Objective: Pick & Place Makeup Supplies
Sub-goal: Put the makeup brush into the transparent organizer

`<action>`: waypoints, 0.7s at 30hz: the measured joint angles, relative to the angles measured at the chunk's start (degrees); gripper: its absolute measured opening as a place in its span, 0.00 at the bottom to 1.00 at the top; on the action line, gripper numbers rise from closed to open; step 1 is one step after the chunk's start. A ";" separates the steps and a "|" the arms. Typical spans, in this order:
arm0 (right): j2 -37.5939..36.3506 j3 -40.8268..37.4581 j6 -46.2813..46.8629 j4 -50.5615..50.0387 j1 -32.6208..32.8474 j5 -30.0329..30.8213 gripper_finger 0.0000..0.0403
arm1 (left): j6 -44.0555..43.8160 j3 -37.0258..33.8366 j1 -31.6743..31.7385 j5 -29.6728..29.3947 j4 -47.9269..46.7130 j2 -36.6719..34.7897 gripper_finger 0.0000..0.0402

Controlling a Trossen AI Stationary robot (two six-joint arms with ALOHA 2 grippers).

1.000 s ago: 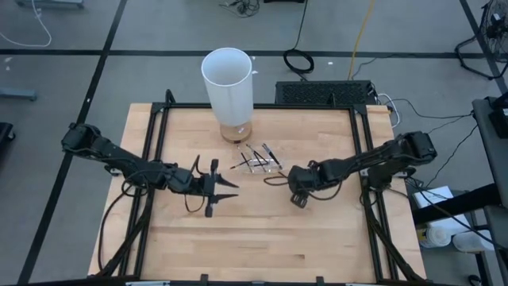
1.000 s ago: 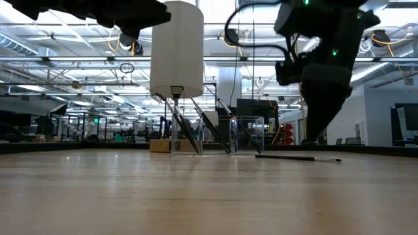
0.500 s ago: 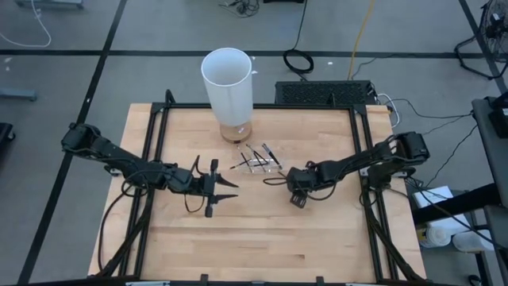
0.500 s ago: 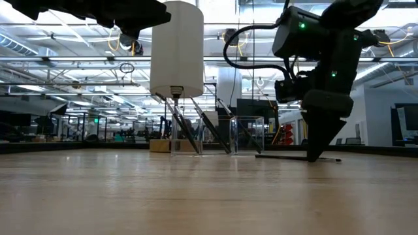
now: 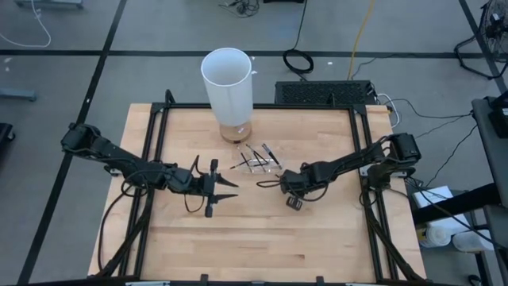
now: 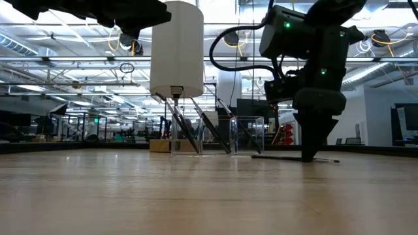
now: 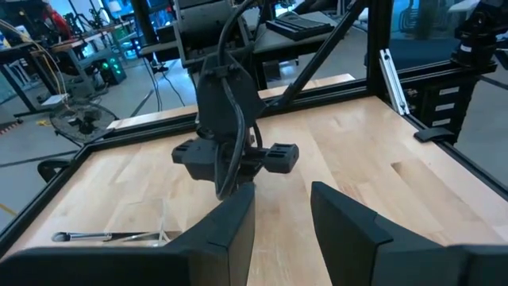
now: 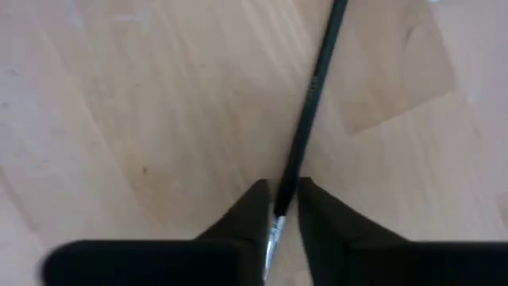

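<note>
A thin dark makeup brush with a silver ferrule lies flat on the wooden table, just right of the centre. My right gripper stands on it, pointing straight down, closing on it; the low view shows the gripper at the tabletop. Several more makeup supplies lie in and about a small clear tray near the white cylinder. My left gripper hovers open above the table's left middle, pointing at the right arm. My right gripper is closing on the brush's handle with its two fingertips, right by the silver ferrule at one end. The fingers come from above, pointing down, and lie across the brush. The brush lies level on the table.
The tall white cylinder stands on a wooden base at the table's far middle. A black frame runs along the table's left, right and far sides. Bare wood fills the near half of the table.
My right gripper has sunk from above the table down onto the lone brush, shifting slightly toward the table's left edge and rolling a little. The brush has stayed where it lay.
</note>
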 joint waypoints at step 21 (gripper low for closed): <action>0.72 18.26 -3.69 -11.53 12.22 10.06 0.00 | -4.72 8.79 -5.50 3.02 -11.46 6.10 0.33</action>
